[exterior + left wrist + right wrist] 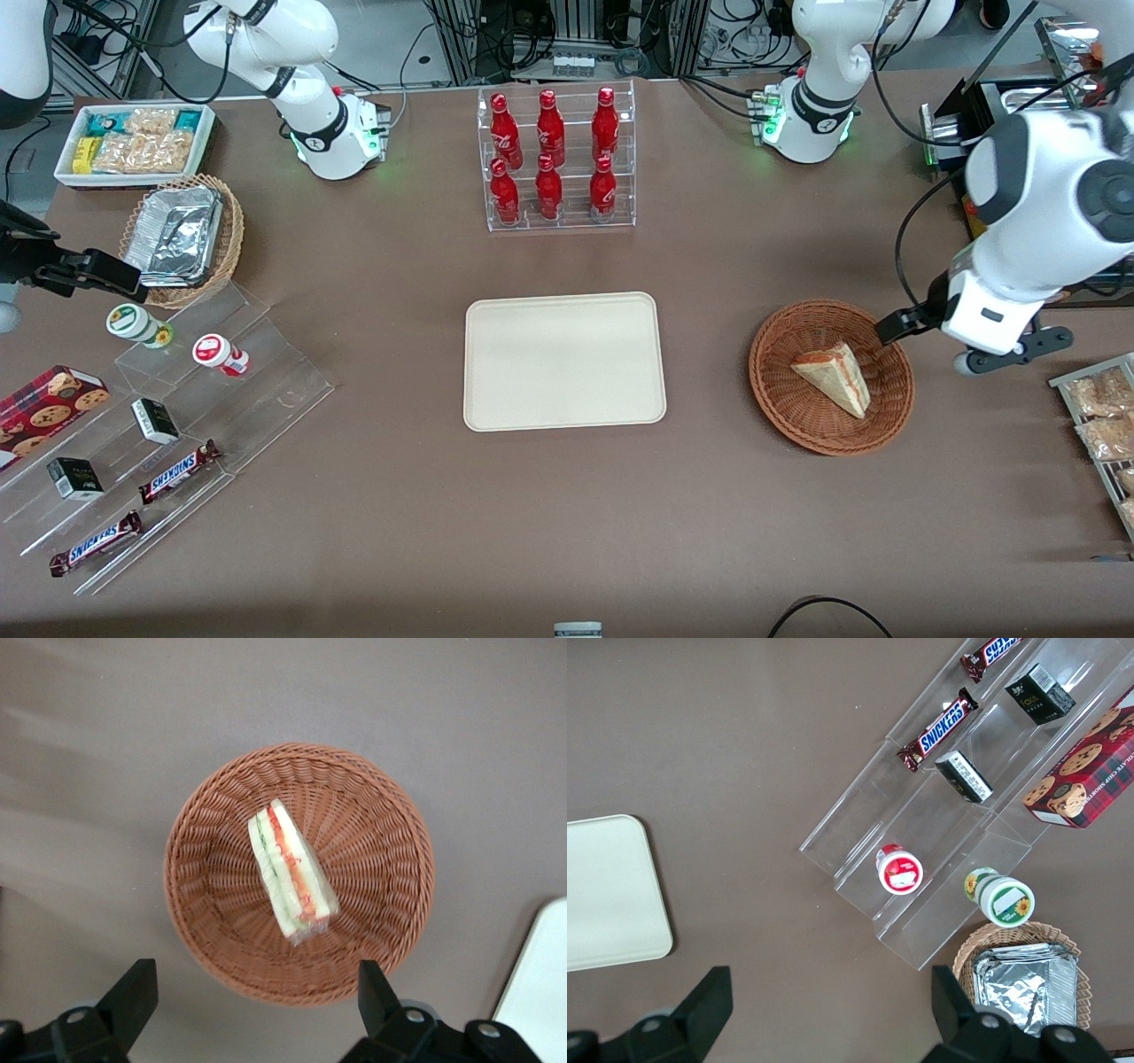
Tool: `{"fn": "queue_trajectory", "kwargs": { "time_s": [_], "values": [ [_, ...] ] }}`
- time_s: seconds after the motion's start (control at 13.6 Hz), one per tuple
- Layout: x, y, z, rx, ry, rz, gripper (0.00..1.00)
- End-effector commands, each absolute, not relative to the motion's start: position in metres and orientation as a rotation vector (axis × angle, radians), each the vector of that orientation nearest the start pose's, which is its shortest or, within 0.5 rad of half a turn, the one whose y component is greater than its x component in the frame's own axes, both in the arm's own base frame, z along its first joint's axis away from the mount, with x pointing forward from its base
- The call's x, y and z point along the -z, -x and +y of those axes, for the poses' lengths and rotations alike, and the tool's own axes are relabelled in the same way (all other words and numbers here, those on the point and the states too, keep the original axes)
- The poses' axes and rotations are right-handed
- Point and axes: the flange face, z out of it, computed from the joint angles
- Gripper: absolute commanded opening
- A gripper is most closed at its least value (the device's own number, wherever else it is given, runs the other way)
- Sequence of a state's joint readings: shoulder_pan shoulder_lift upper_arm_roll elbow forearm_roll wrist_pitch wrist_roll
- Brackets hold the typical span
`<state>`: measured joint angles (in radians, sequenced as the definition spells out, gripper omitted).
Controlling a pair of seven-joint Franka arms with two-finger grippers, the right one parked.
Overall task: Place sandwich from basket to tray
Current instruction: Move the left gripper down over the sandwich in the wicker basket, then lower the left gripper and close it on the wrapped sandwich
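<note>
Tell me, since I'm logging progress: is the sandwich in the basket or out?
In. The sandwich lies on the basket floor; the open gripper hovers above, and the tray holds nothing.

six red bottles (549, 159), two snickers bars (137, 518), one sandwich (833, 377).

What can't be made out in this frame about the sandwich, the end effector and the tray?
- End effector: front view, the arm's white body covers most of it; wrist view shows its fingers spread, above the basket, clear of the sandwich.
- Sandwich underside: both views, it lies against the basket.
- Tray: wrist view, cut by the picture's edge; whole in front view.
- Basket rim nearest the end effector: front view, partly covered by the arm.
</note>
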<state>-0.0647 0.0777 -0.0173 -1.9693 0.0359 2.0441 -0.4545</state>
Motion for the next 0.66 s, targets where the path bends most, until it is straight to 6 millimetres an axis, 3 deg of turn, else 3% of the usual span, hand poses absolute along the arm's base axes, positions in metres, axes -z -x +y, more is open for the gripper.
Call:
{"fn": "queue_trajectory", "kwargs": {
  "time_s": [0.0,0.3,0.59],
  "values": [
    [-0.403,-0.547,-0.046,0.081,3.028,-0.765,1.0],
    [-0.362,-0.542,-0.05,0.112,2.988,-0.959,1.0],
    [-0.337,-0.54,-0.053,0.089,2.953,-1.055,1.0]
  ]
}}
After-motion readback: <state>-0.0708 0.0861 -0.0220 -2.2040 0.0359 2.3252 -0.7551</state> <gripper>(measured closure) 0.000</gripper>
